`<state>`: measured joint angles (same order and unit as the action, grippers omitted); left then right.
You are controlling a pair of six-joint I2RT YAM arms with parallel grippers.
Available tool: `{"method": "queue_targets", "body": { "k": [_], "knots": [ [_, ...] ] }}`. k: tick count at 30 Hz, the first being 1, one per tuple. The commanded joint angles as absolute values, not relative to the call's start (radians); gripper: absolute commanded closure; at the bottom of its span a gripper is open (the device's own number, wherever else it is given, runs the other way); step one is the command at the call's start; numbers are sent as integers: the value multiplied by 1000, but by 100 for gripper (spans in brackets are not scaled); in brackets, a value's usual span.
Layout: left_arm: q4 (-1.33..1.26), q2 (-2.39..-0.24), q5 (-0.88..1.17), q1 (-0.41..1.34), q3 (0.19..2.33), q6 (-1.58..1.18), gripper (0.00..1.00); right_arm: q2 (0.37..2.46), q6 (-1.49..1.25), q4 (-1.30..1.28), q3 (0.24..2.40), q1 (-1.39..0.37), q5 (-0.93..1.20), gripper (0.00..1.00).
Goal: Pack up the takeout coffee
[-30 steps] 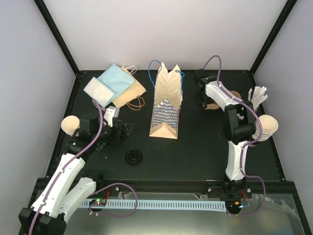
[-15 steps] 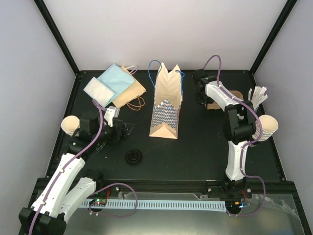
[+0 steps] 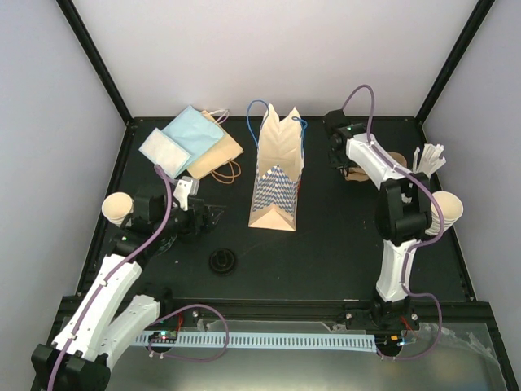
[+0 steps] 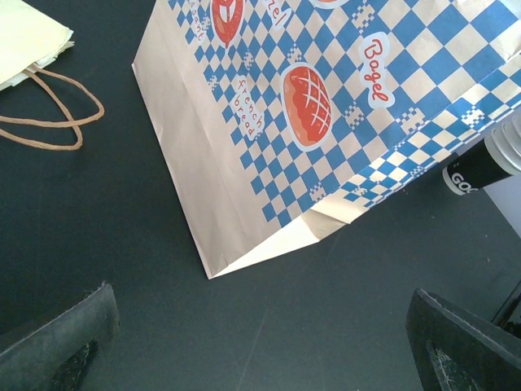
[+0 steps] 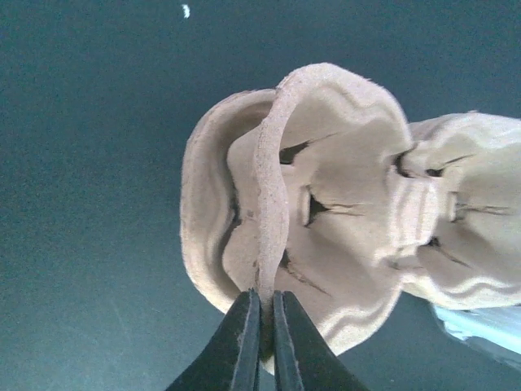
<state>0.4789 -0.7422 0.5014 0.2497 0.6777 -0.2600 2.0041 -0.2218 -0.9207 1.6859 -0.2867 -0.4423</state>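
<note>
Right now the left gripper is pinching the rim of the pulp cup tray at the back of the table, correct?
No, it is the right gripper that pinches the rim of the pulp cup tray at the back of the table; the right wrist view shows it. The left gripper is open.

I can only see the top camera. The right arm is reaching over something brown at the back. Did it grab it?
Observer: Yes. The right wrist camera shows the right arm's jaws shut tight on the thin rim of the brown moulded-pulp cup tray.
Child: What's drawn on the bag with blue squares?
Observer: The left wrist camera shows red bread pictures and the words "Bagel" and "french bread" on the blue-checked paper bag.
Child: And the other arm, is it holding anything?
Observer: No. The left arm's jaws stand wide apart, with only bare black table between them.
</note>
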Motion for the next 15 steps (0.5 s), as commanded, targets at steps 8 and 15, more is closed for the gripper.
{"method": "queue_targets", "body": {
  "k": [8,15],
  "knots": [
    [460,-744,523,245,681,-239,1,1879,-265,-978,1717,-302,-665,97],
    [461,-744,524,245,681,-239,1,1826,-275,-1044,1790,-303,-735,98]
  ]
}}
